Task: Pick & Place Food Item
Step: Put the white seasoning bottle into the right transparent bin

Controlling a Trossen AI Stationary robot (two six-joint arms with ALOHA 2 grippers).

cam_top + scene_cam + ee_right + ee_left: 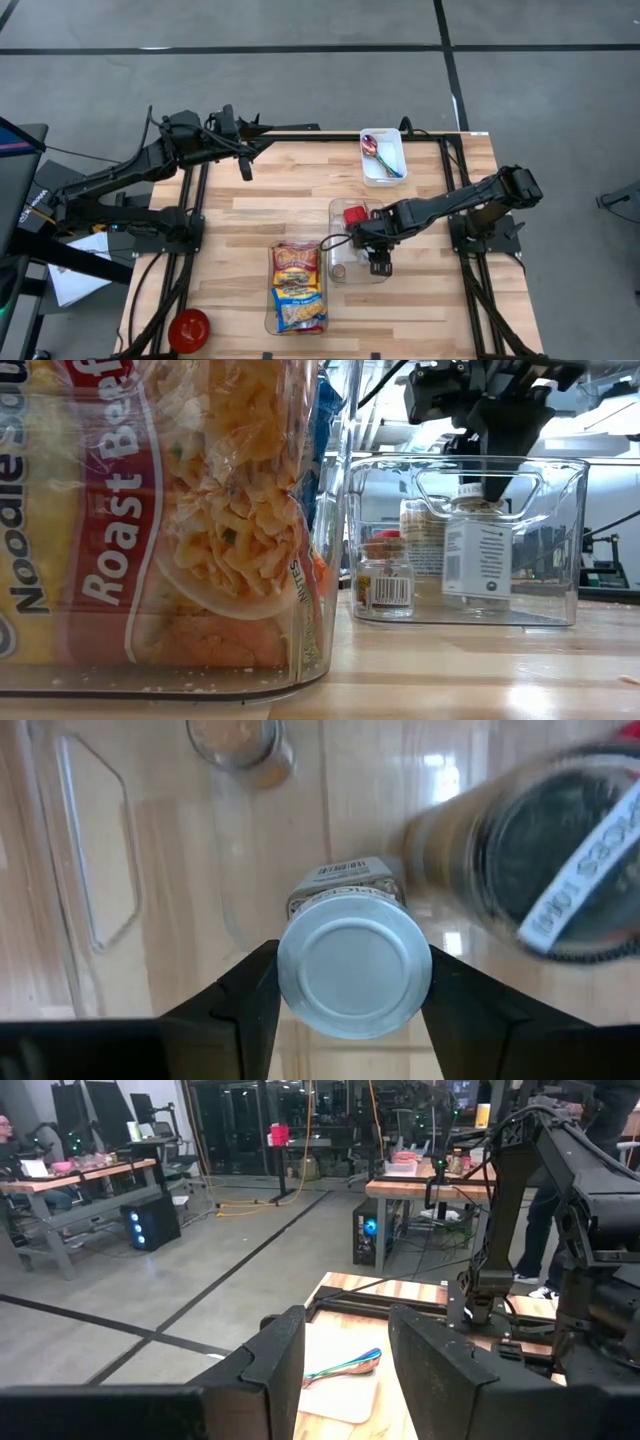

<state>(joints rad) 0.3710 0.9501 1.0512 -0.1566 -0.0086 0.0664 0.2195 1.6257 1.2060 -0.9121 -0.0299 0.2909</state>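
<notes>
Right tool (352,982) – clamped on jar (352,960).

- High view: you get even, soft overhead light; the wooden table (420,300) reads bright, shadows faint and short under the arms.
- Low view: your noodle packet (150,510) fills the left half, close and slightly soft; glare streaks the clear bin (560,560) walls, bright windows at upper right.
- Left wrist view: dim hall, small lamps glowing; near fingers dark and blurred.
- Right wrist view: you see ceiling-light reflections on the tabletop at upper centre; the black-lidded jar (560,850) at right is smeared out of focus.
</notes>
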